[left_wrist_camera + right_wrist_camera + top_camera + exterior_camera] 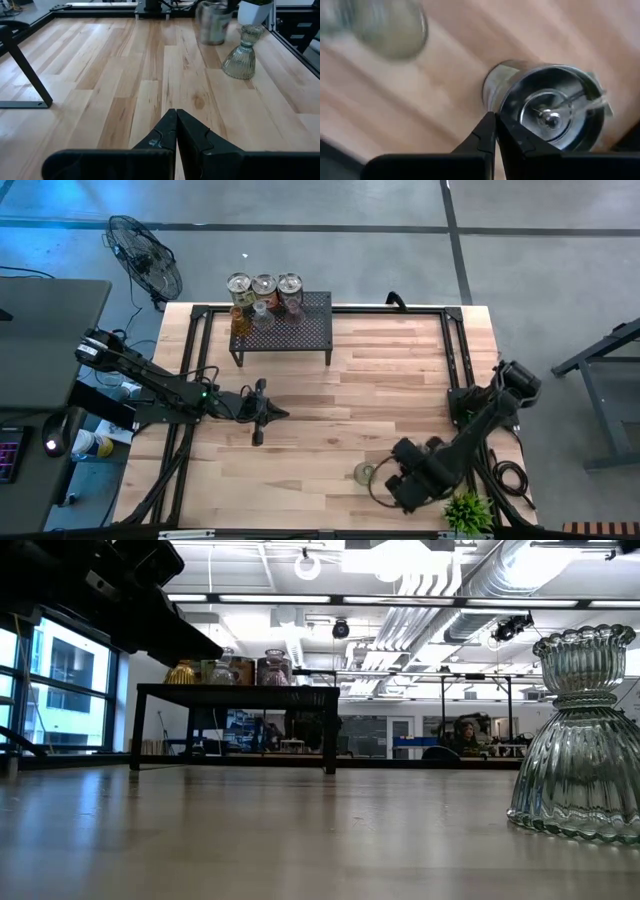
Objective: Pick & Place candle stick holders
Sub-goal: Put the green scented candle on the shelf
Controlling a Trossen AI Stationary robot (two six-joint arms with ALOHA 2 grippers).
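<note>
A shiny silver holder [547, 112] shows right in front of my right gripper [496, 117], which is shut on it near the table's front right [392, 478]. In the left wrist view the silver holder [212, 22] is blurred. An olive glass holder [365, 473] stands on its wide base on the table beside it; it also shows in the low view [575, 740] and the left wrist view [243, 50]. Several more holders [264, 285] stand on the black rack [290, 325] at the far edge. My left gripper [280, 414] is shut and empty, at mid-left over the bare table. My right gripper has the silver holder's rim [506, 102] between its two fingertips, at the side of the open top. The fingers come nearly straight down from above. Whether the holder's base rests on the table cannot be told.
A small green plant [468, 510] in a white pot [255, 10] stands at the front right corner. The rack's legs [25, 70] stand on the far-left part of the table. Black frame rails [455, 360] run along the table's sides.
</note>
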